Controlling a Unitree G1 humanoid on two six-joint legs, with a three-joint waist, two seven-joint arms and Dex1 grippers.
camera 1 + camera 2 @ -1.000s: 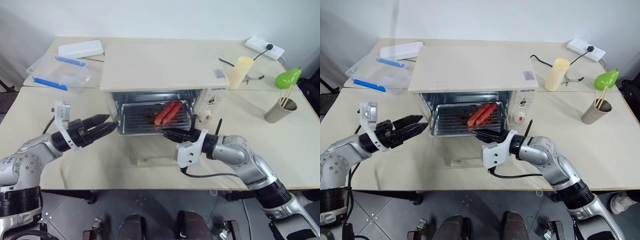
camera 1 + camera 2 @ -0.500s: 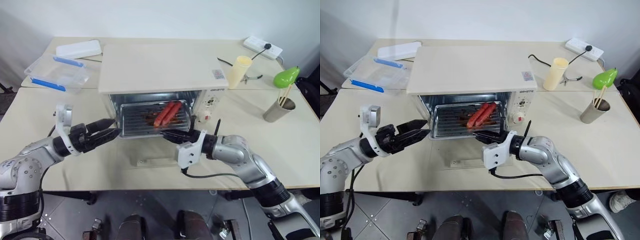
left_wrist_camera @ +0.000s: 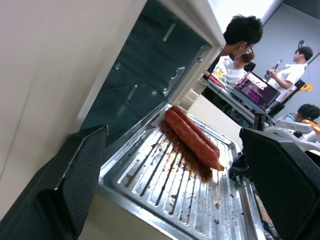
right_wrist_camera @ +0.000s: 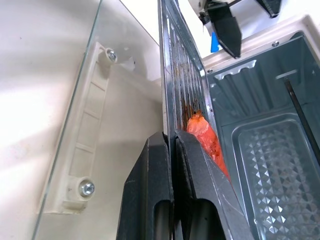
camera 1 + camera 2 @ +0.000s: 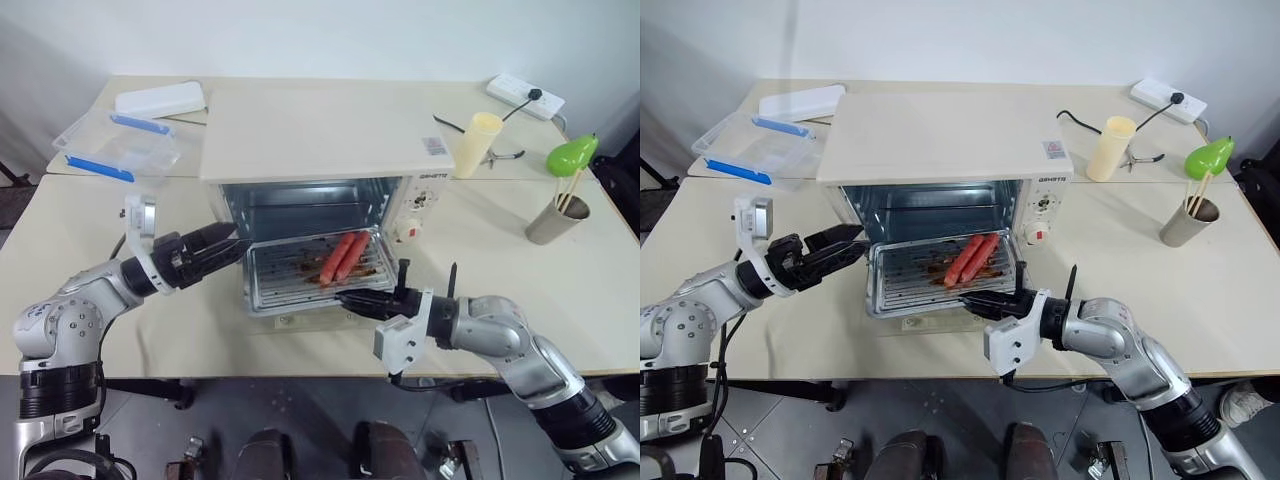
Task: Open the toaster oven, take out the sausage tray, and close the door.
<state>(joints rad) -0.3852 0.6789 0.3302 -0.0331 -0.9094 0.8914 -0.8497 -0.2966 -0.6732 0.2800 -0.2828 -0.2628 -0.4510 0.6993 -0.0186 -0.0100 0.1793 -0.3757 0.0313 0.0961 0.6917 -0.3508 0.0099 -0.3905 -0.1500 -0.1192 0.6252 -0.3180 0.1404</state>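
The cream-white toaster oven (image 5: 320, 130) stands open at the table's middle. Its glass door (image 5: 300, 321) lies flat on the table in front, handle bar facing down (image 4: 82, 150). The silvery sausage tray (image 5: 290, 282) is drawn partway out over the door and carries two red sausages (image 5: 340, 258). My right gripper (image 5: 350, 298) is shut on the tray's front rim, clearly pinched in the right wrist view (image 4: 173, 142). My left gripper (image 5: 225, 245) is open at the oven's left front corner, beside the tray's left edge (image 3: 165, 185), touching nothing.
A clear plastic box with blue clips (image 5: 118, 145) and a white lid (image 5: 160, 98) sit at the back left. At the right are a cream bottle (image 5: 480, 142), a power strip (image 5: 525, 95) and a cup of sticks (image 5: 560, 220). People (image 3: 240, 35) are beyond the table.
My right gripper has pulled back toward me, sliding the sausage tray out of the oven over the open door. The left gripper has stayed open, about where it was.
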